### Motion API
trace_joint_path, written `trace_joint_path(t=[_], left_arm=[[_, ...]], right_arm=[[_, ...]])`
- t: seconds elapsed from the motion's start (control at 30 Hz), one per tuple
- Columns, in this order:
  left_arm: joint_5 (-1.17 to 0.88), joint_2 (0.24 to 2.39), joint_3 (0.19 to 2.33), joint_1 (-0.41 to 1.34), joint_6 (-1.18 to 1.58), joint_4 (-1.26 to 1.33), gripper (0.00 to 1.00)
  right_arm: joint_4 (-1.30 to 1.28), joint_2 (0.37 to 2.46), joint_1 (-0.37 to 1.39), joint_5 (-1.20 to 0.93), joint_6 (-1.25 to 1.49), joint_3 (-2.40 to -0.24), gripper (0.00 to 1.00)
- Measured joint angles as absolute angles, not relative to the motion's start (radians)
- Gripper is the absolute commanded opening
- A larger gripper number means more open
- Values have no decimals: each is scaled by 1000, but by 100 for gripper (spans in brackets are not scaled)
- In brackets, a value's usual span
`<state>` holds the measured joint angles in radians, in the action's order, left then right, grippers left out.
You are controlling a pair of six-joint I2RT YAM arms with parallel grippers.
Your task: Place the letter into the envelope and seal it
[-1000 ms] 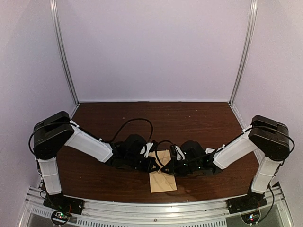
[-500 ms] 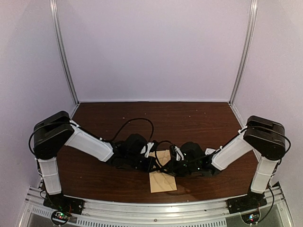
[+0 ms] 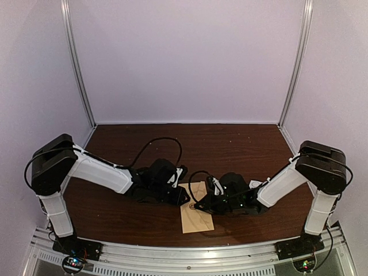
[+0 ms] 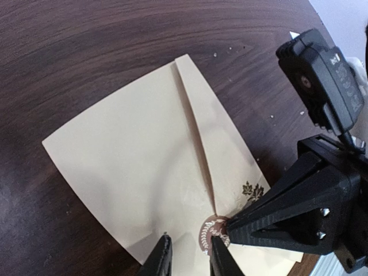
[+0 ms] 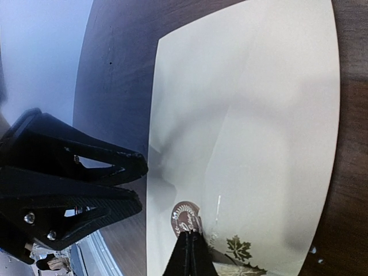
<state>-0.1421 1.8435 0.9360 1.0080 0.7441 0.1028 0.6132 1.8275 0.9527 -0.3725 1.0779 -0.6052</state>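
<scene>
Flat on the dark surface (image 3: 115,213) under both jaws: tan envelope (image 4: 132,155), folded shut. Right jaws pressed together, tips touching the round sticker (image 4: 210,233) near its edge. Left jaws a little apart, just beside that sticker

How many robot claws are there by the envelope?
2. The left gripper, slightly open, is over the envelope's edge beside the round sticker. The right gripper, shut, has its tip at that sticker. None look hidden.
</scene>
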Motion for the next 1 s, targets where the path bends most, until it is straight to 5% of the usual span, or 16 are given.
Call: trace_joint_path(t=[0.27, 1.0], left_arm=[[-136, 1866, 918, 1008, 741, 116, 0], [-154, 1887, 897, 1007, 745, 195, 0]], right_arm=[[614, 1829, 953, -373, 1078, -605, 0], [623, 1877, 953, -402, 1079, -657, 0]])
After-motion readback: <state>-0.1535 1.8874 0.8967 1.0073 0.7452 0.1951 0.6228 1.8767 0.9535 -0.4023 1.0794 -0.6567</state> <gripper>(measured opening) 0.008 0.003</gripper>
